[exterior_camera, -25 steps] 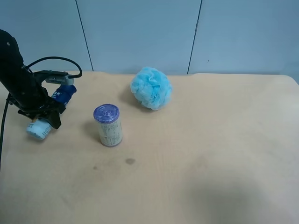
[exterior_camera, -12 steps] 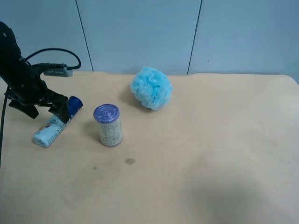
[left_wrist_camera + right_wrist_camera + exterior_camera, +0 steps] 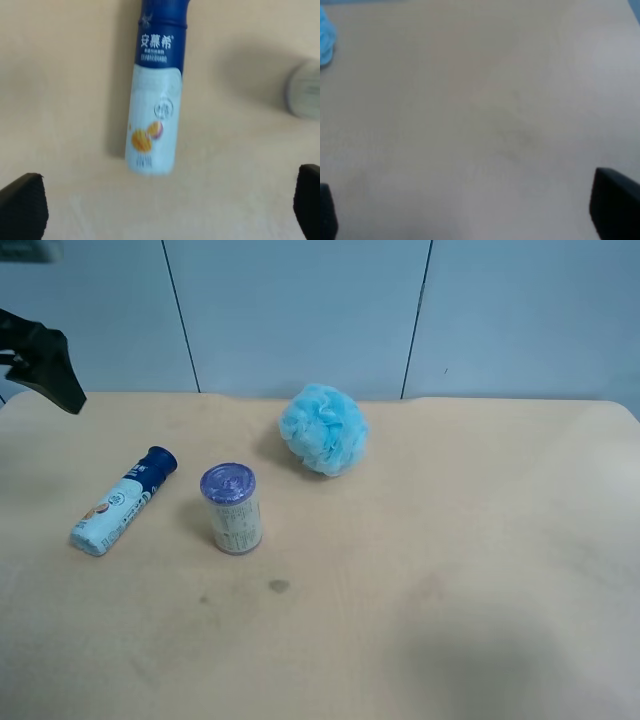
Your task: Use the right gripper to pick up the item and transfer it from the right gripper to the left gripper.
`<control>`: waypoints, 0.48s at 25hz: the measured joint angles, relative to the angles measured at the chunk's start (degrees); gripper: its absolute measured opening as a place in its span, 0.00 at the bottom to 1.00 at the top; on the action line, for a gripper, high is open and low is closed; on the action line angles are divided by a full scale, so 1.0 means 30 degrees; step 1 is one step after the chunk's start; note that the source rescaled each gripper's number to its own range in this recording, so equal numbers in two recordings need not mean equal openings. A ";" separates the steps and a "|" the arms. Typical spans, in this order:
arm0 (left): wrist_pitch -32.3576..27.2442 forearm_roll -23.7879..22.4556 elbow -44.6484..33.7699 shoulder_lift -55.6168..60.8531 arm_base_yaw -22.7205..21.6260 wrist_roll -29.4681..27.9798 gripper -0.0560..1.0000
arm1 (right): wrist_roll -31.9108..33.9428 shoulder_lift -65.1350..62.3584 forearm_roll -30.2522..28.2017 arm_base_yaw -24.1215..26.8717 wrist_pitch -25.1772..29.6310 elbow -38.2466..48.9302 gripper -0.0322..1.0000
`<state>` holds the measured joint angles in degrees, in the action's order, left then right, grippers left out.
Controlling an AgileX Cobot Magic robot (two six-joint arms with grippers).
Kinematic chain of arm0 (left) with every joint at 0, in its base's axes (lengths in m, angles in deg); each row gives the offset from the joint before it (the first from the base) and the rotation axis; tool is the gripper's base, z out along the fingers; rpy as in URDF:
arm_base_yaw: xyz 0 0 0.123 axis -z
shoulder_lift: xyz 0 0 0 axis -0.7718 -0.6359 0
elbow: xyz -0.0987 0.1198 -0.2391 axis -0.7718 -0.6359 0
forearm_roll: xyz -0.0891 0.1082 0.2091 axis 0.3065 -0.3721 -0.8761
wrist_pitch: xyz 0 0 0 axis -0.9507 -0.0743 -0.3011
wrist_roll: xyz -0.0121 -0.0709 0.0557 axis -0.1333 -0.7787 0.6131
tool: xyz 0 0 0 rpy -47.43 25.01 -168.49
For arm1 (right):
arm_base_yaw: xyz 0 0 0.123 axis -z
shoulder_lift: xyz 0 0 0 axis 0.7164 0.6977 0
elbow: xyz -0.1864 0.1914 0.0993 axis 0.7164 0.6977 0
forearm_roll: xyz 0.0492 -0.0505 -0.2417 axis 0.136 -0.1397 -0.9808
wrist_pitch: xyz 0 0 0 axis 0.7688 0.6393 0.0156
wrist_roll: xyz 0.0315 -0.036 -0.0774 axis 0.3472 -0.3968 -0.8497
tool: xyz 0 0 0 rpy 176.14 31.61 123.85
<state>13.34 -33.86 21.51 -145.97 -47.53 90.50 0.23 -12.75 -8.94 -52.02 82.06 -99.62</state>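
The item, a slim bottle (image 3: 122, 502) with a dark blue cap and a white lower part, lies on its side on the table at the exterior high view's left. It lies in the upper middle of the left wrist view (image 3: 156, 95), orange picture showing. My left gripper (image 3: 165, 202) is open and empty above it, its fingertips wide apart beyond the bottle's white end. In the exterior high view this gripper (image 3: 48, 360) is raised at the top left, clear of the bottle. My right gripper (image 3: 470, 212) is open and empty over bare table. It is out of the exterior high view.
A short purple-lidded can (image 3: 231, 508) stands upright just right of the bottle and shows blurred in the left wrist view (image 3: 302, 90). A fluffy light-blue bath puff (image 3: 322, 428) sits behind it, and its edge shows in the right wrist view (image 3: 324, 37).
The left gripper held the bottle, set it down on the table, opened, then rose up and away towards the top left. The bottle now lies free.
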 joint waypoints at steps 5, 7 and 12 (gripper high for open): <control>-0.0961 -0.0035 -0.0469 0.3835 0.0000 -0.0858 1.00 | 0.0000 0.0000 0.0000 0.0000 0.0000 0.0000 1.00; -0.0985 -0.0035 -0.1473 0.5606 0.0000 -0.0895 1.00 | 0.0000 0.0000 0.0000 0.0000 0.0000 0.0000 1.00; -0.1220 -0.0035 -0.4866 1.0345 0.0000 -0.1113 1.00 | 0.0000 0.0000 0.0000 0.0000 0.0000 0.0000 1.00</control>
<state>9.68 -33.96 6.92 -114.94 -47.53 87.16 0.23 -12.75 -8.94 -52.02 82.06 -99.62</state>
